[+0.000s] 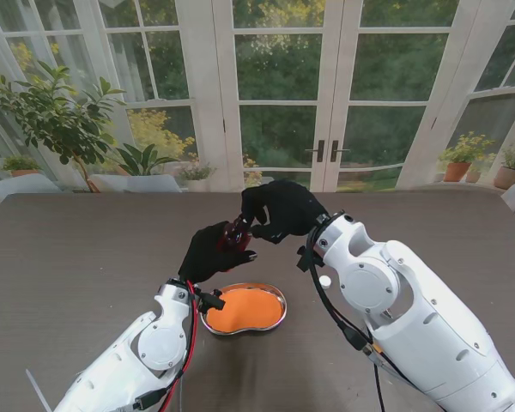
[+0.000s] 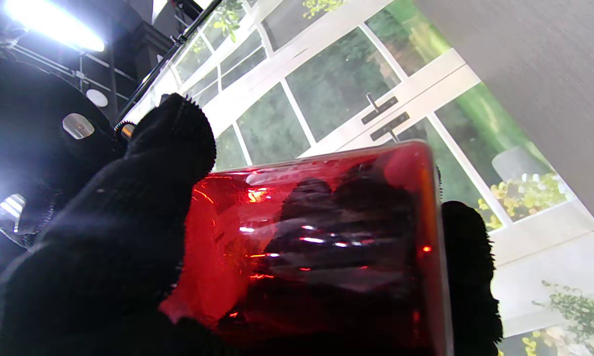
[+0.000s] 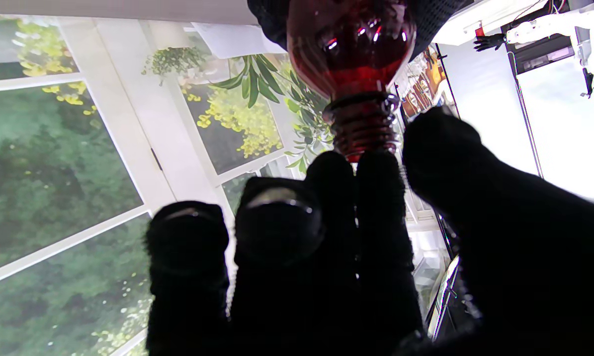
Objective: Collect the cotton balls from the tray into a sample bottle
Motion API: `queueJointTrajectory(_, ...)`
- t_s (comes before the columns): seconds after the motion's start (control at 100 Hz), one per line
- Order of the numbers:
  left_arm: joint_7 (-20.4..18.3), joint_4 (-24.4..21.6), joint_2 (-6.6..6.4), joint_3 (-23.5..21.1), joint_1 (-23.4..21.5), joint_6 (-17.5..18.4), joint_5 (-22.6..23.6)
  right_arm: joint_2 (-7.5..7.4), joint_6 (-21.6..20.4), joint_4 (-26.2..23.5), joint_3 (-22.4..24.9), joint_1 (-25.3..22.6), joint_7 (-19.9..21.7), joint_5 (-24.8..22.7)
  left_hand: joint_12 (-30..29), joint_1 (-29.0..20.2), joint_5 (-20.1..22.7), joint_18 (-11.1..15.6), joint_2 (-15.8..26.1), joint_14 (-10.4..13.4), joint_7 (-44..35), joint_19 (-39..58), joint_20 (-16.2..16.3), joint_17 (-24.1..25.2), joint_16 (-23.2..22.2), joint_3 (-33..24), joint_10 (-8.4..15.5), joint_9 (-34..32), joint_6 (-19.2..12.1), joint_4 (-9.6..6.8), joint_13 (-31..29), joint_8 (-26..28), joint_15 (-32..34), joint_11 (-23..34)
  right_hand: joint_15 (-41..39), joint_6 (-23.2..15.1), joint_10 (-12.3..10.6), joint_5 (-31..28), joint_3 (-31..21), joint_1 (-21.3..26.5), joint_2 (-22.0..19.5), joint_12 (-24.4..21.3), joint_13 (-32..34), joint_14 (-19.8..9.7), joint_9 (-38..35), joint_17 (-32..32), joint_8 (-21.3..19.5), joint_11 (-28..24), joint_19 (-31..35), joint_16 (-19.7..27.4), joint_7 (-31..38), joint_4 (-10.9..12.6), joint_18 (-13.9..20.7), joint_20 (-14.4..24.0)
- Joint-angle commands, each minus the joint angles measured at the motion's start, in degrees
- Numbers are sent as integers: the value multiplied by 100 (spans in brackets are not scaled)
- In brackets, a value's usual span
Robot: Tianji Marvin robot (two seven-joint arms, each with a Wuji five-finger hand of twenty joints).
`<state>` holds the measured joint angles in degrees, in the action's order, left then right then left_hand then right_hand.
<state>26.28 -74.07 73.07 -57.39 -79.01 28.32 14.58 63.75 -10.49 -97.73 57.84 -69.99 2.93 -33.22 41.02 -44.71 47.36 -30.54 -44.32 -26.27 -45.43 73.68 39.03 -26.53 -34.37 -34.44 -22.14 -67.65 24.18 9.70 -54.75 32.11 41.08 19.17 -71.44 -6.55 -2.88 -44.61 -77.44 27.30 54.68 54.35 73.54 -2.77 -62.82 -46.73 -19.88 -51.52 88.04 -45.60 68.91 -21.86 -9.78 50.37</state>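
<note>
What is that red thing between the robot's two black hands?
A red bottle. The stand's view shows it between the left hand and right hand; the left grips its body, and the right's fingertips meet its threaded neck.

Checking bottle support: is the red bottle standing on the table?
No, the left hand holds the red bottle up off the table.
</note>
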Motion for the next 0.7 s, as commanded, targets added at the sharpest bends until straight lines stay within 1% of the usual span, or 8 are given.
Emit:
queueJointTrajectory(0.0,-86,-46,19,-26,12,-15,-25,-4,-27,-79,-5,-28,101,-13,-31,-908,716,215,1118,-3,-518,37,-18,201,-53,-899,630,-407,-1394,-62,-33,121,121,41,-104,-302,-155,-153,-284,24,-46,94,205,-87,-146,41,-172,-101,10,-78,281,-25,58,57)
queueJointTrajectory(0.46,-91,-26,26,-8,35,-6,-46,-42,-76,-84,-31,-1,288,28,-36,-911,712,214,1126,-5,-513,36,-18,201,-51,-892,629,-403,-1385,-60,-26,116,116,35,-88,-286,-164,-144,-277,2,-80,99,203,-86,-149,44,-185,-104,5,-75,304,-21,59,63)
queueJointTrajectory(0.69,-100,-27,24,-10,33,-6,-49,-22,-36,-68,-86,22,207,-10,-43,-906,716,215,1130,-11,-517,35,-18,202,-52,-885,633,-401,-1390,-61,-26,120,117,33,-92,-290,-163,-133,-261,1,-96,96,205,-85,-142,47,-185,-99,2,-80,302,-18,64,65)
